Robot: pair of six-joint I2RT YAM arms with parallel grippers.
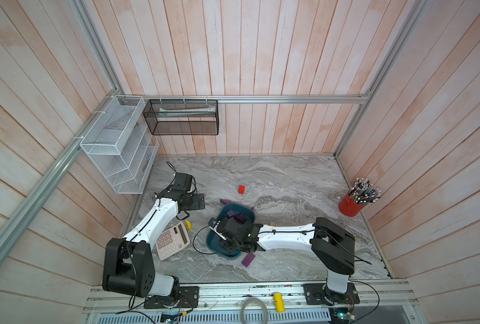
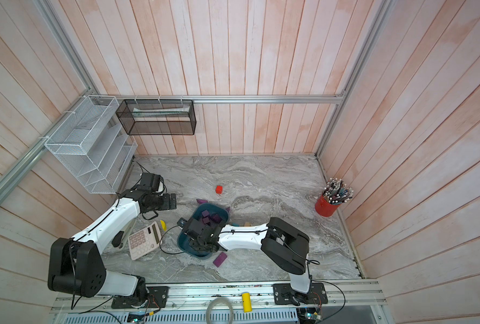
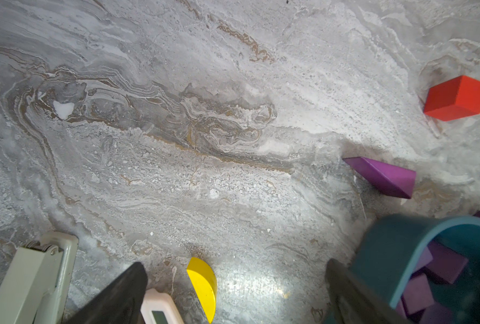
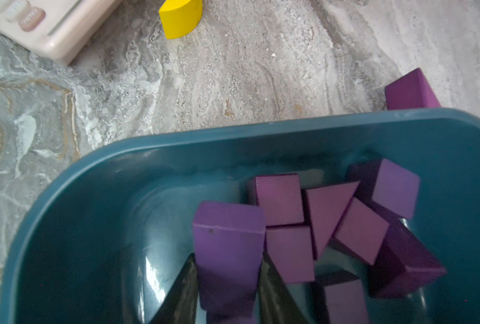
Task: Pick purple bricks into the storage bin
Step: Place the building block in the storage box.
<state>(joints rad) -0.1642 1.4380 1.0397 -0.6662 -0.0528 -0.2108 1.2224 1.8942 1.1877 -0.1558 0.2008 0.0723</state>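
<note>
The storage bin lies a little left of the middle of the bench, nearer to its front edge. The back and right parts of the bench are mostly open, with only a red cube behind the bin and a red pen cup at the right edge. Toward the left edge the room is tighter: a calculator and a yellow half-disc lie there.

The right gripper hangs inside the bin, clamped on one purple brick. Other purple bricks lie at the back end of the bin. The left gripper is spread wide above bare bench and holds nothing.

Outside the bin, a purple wedge lies just behind it and an oblong purple brick just before its front end.

In both top views the right gripper hides the held brick, and I cannot tell if this brick touches the bin floor
</note>
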